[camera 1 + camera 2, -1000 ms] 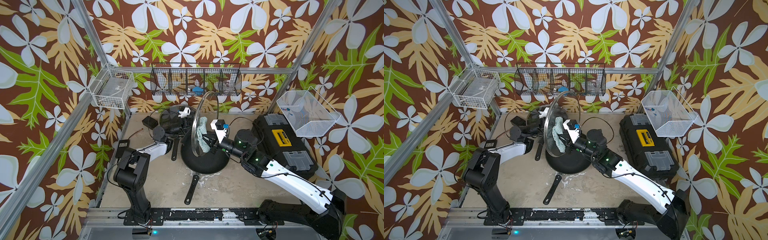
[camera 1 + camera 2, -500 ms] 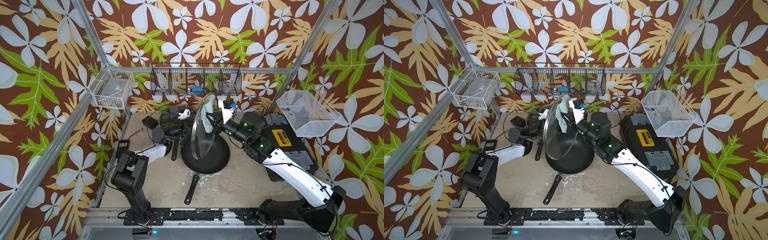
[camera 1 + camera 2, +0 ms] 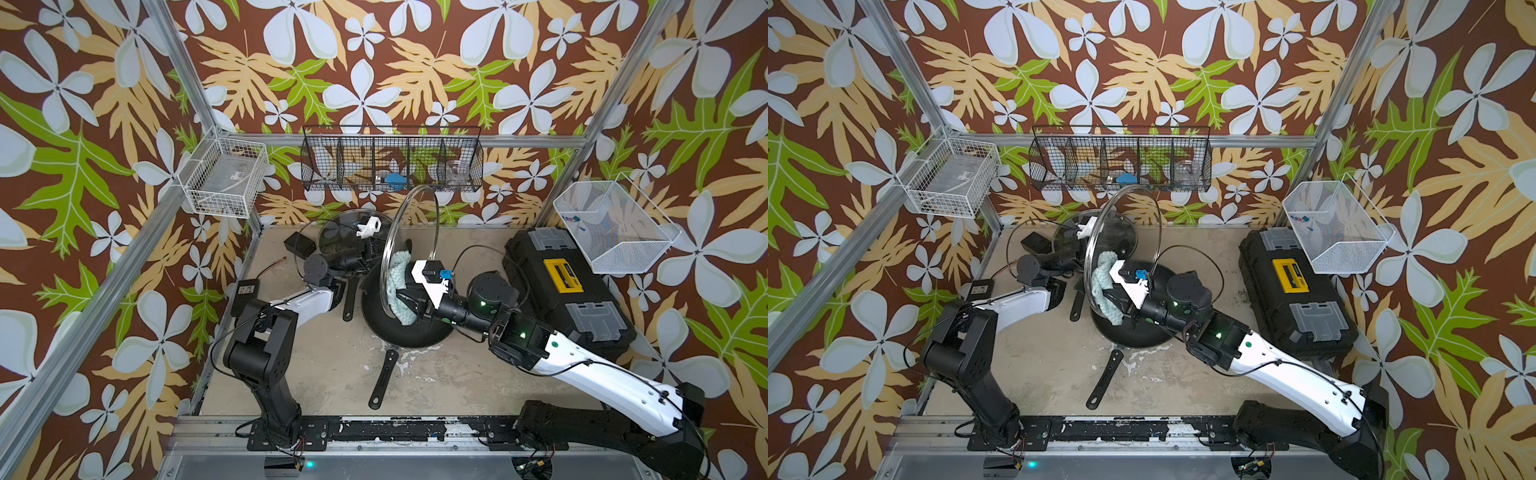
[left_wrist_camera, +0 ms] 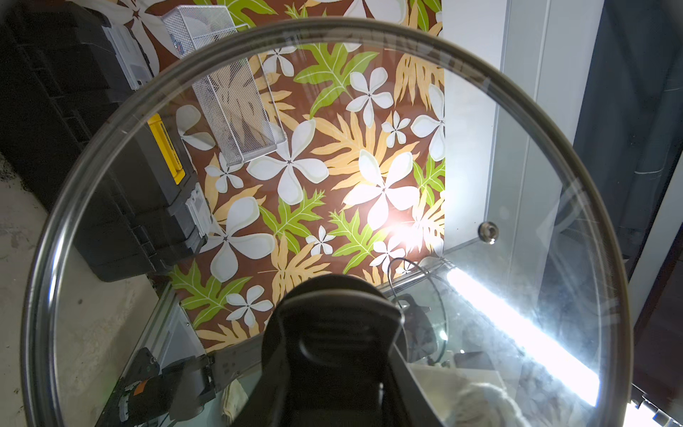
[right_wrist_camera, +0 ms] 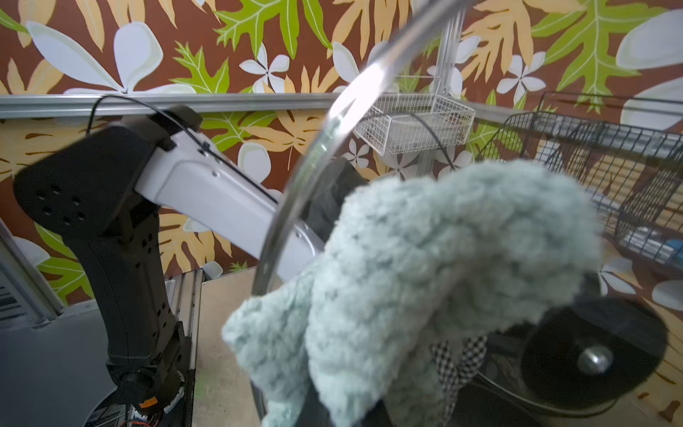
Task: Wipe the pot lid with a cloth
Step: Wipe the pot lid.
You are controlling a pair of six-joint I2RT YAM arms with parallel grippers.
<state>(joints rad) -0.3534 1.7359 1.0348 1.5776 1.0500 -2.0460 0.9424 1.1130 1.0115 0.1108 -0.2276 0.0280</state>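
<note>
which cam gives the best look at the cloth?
Right wrist: the cloth fills much of the frame close up, its fluffy texture visible, beside the pot lid rim. Both top views show the cloth small, against the near-upright lid. Left wrist catches only a blurred scrap through the glass.

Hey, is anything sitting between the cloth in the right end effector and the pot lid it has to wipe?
Nothing visible: the cloth in the right end effector looks pressed straight against the glass of the upright pot lid.
</note>
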